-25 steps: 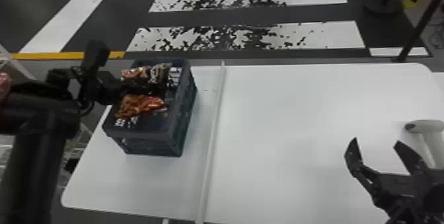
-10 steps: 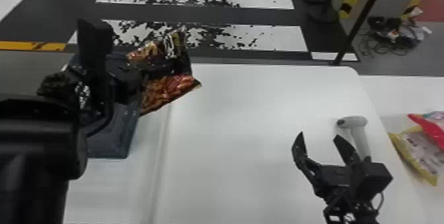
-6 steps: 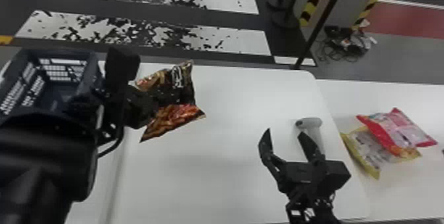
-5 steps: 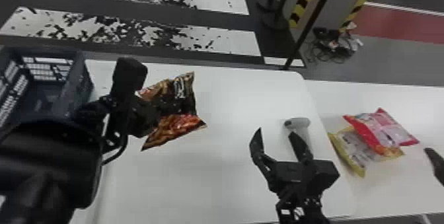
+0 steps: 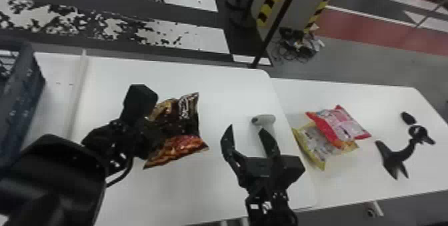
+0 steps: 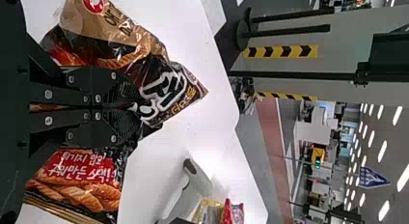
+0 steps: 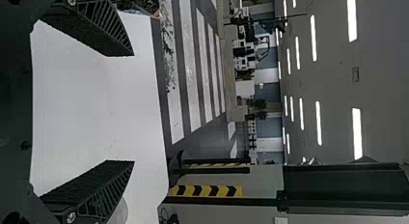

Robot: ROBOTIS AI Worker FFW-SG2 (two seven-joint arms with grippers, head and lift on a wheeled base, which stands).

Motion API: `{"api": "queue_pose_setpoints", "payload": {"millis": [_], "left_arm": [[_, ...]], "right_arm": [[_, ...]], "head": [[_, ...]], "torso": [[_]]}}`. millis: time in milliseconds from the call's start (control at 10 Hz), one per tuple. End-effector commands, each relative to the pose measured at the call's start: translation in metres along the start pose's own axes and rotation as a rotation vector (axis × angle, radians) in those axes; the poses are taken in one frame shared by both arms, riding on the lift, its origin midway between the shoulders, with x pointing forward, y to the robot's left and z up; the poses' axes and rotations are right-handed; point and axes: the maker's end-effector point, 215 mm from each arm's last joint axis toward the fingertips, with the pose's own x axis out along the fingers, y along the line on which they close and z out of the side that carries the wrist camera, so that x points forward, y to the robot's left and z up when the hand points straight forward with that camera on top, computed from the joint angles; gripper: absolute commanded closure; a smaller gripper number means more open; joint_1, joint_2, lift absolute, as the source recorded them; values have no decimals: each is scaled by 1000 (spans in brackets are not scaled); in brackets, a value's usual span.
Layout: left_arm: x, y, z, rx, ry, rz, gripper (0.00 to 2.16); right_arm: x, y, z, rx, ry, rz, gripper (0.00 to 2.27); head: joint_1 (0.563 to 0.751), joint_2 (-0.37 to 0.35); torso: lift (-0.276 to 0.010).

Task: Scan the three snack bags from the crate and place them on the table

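Observation:
My left gripper holds a dark brown snack bag above the left half of the white table. In the left wrist view the left gripper is shut on the middle of this bag, which bulges out on both sides. My right gripper stands open, right of the bag; its spread fingers hold nothing in the right wrist view, where the gripper appears too. A white handheld scanner lies just behind its right finger. Farther right, a red-and-pink bag overlaps a yellow one.
The dark blue crate stands at the far left, beyond a raised white strip on the table. On the adjoining table at the right lies a black stand-like object. A thin dark post rises behind the tables.
The left gripper has lifted the brown bag out of the crate and carried it right, over the table. The head view has swung right, bringing the two other bags into sight.

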Motion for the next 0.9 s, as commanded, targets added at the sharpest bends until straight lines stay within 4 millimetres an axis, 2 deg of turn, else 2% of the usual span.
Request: {"api": "queue_pose_setpoints", "payload": {"millis": [0, 200, 500, 600, 800], "left_arm": [[9, -17, -5, -13, -18, -26, -2], [4, -15, -6, -28, -30, -8, 26], [-24, 1, 24, -42, -129, 61, 26], [-43, 12, 42, -29, -207, 106, 26], [-98, 64, 47, -22, -296, 245, 29]], "right_arm": [[1, -3, 2, 6, -3, -5, 90], [3, -4, 3, 7, 5, -5, 90], [4, -5, 5, 11, 9, -4, 90], [3, -5, 2, 19, 18, -2, 90], [2, -5, -7, 21, 70, 3, 87]], "head": [[695, -350], [695, -350], [695, -350], [695, -350], [695, -350]], "torso": [[-62], [-62], [-62], [-62], [-62]]}}
